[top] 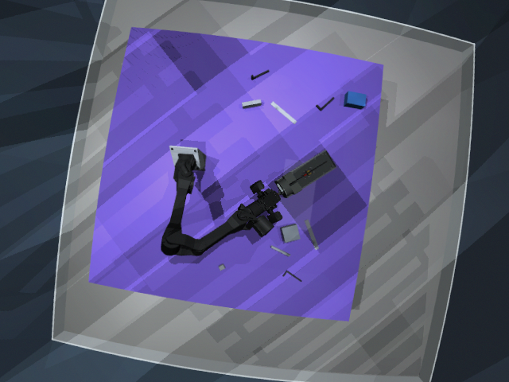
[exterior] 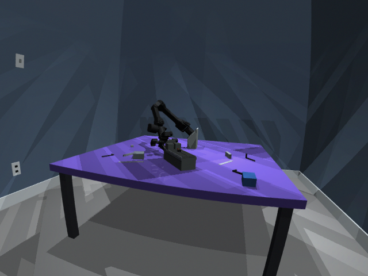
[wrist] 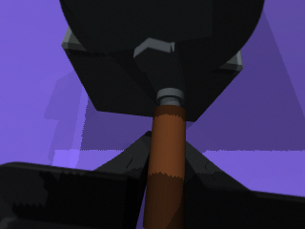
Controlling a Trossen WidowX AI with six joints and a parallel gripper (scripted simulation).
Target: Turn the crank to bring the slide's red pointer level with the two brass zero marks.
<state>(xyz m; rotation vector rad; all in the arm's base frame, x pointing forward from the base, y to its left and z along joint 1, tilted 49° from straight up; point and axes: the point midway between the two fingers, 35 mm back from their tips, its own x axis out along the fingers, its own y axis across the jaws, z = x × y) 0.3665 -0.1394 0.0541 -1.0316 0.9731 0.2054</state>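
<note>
The dark grey machine [top: 321, 159] [exterior: 187, 163] lies on the purple table. In the wrist view its round black hub [wrist: 162, 21] carries a short crank arm [wrist: 164, 72] with an orange-brown handle [wrist: 166, 164]. My gripper [wrist: 162, 138] is shut on this handle, one black finger on each side, at the machine's end nearest the arm. The red pointer [top: 305, 174] shows as a tiny spot on the slotted top, with yellowish brass specks close by. The specks are too small to tell whether it is exactly level with the marks.
A grey block [top: 289, 232] [exterior: 138, 154] and thin grey bars lie beside the gripper. A blue block [top: 355, 99] [exterior: 249, 179], a pale strip [top: 283, 112], a small pale block [top: 251, 103] and black L-shaped pieces lie farther off. The arm's pale base plate [top: 197, 156] stands on the table.
</note>
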